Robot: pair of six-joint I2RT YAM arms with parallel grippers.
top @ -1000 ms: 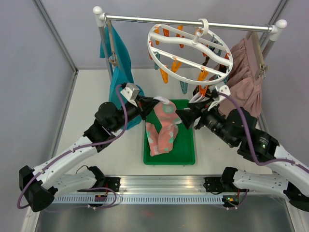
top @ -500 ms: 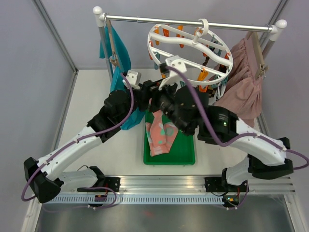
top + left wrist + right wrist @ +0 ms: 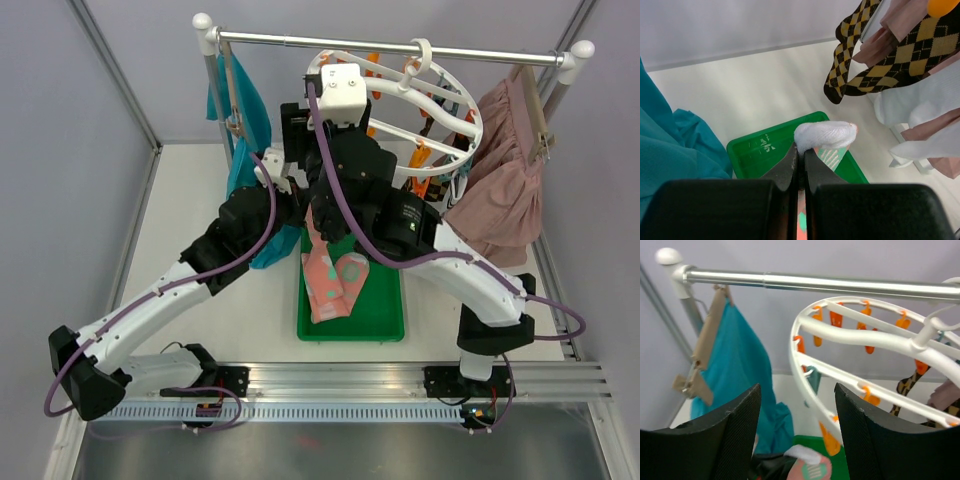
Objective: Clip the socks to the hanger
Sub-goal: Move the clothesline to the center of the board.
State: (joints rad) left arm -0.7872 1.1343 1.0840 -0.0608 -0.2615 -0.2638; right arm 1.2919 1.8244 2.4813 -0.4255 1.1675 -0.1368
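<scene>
Above the tray (image 3: 388, 322) on the counter (image 3: 180, 200), the left tool (image 3: 800, 151) is pinched narrow on the white cuff of a pink sock (image 3: 335, 272) with mint patches. The sock hangs from that grip over the tray's back half. I cannot tell whether its lower end touches the green floor.

Higher above the tray's back edge, the hanger (image 3: 452, 112) hangs by its hook from the rail (image 3: 480, 53). Its white ring is tilted, with orange clips (image 3: 867, 392) under the crossbars. The right tool (image 3: 797, 426) is raised above the tray to the hanger's left rim. Its jaws stand wide apart with nothing between them, and the rim lies just beyond the fingertips.

Up and to the right of the tray, argyle socks (image 3: 845, 50) and a white sock (image 3: 920, 100) dangle below the hanger, well clear of the tray.

Back-left of the tray a teal garment (image 3: 240, 110) hangs from the rail. Back-right of it hangs a pink skirt (image 3: 500, 170).
</scene>
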